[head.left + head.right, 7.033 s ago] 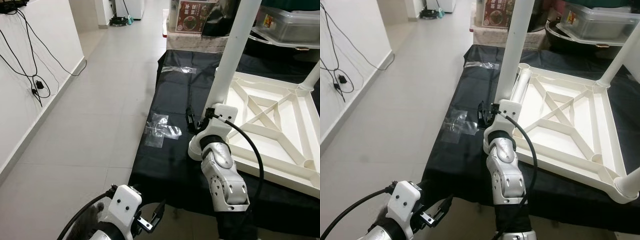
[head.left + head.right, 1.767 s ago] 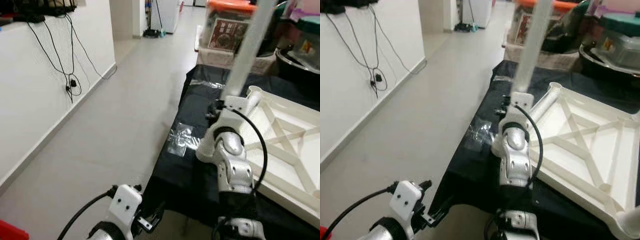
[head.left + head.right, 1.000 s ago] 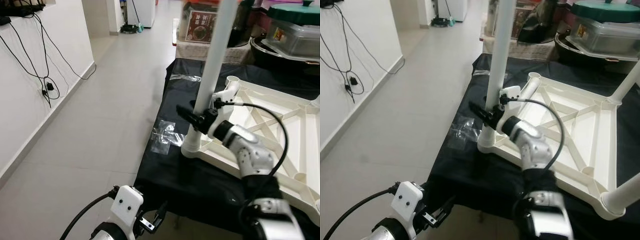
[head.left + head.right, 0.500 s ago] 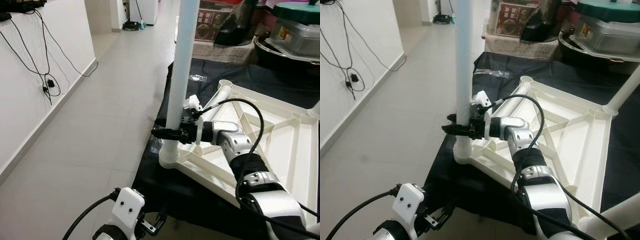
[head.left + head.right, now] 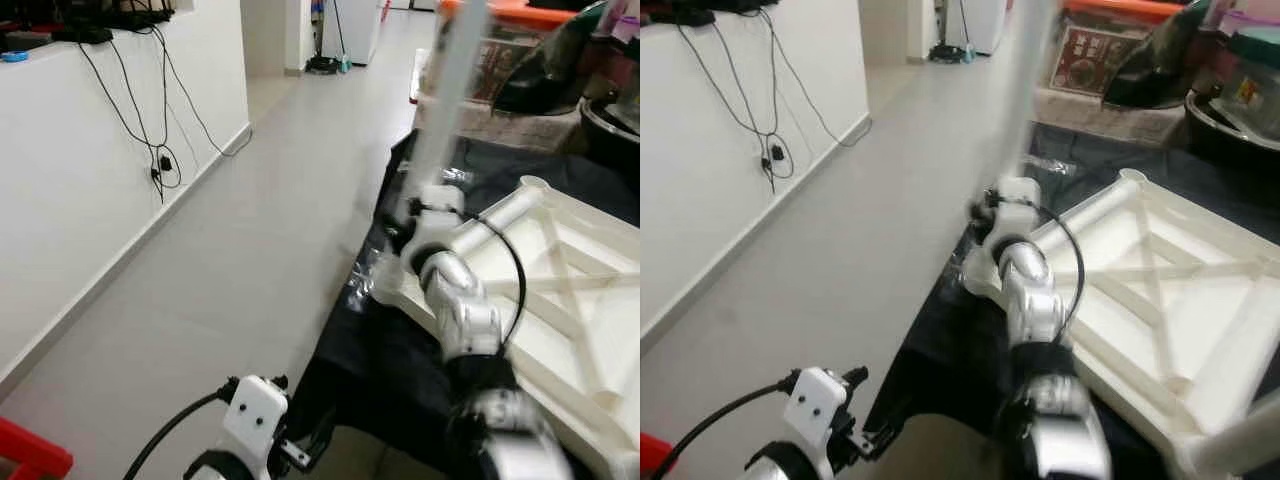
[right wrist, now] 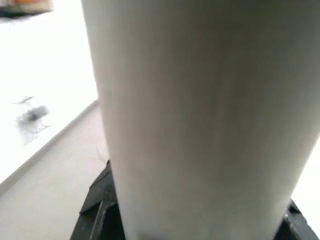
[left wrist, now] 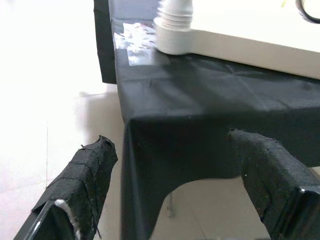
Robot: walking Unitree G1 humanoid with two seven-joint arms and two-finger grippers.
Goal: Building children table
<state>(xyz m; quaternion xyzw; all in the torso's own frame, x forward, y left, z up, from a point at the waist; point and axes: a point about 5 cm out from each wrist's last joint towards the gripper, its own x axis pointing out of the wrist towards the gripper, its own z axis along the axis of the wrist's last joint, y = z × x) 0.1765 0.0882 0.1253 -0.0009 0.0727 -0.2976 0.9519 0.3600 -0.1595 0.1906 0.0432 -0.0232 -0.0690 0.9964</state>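
A white children's table top (image 5: 560, 290) lies upside down on a black cloth (image 5: 380, 360). A white leg (image 5: 445, 110) stands upright in its near-left corner socket (image 7: 172, 35). My right gripper (image 5: 405, 225) is low on that leg, just above the socket. In the right wrist view the leg (image 6: 200, 110) sits between the black fingers (image 6: 97, 210), and the gripper is shut on it. My left gripper (image 7: 175, 195) is open just in front of the cloth's front edge, holding nothing. The head views are blurred.
A white wall with hanging cables (image 5: 150, 150) runs along the left, with tiled floor (image 5: 230, 280) between it and the cloth. Crumpled clear plastic (image 5: 362, 290) lies beside the socket. Boxes and pots (image 5: 500, 90) crowd the back. A red object (image 5: 30, 460) is at the bottom left.
The whole picture has shifted and blurred, so the camera moved. My right forearm now reaches forward to the leg instead of across from the right. The leg still stands in its socket.
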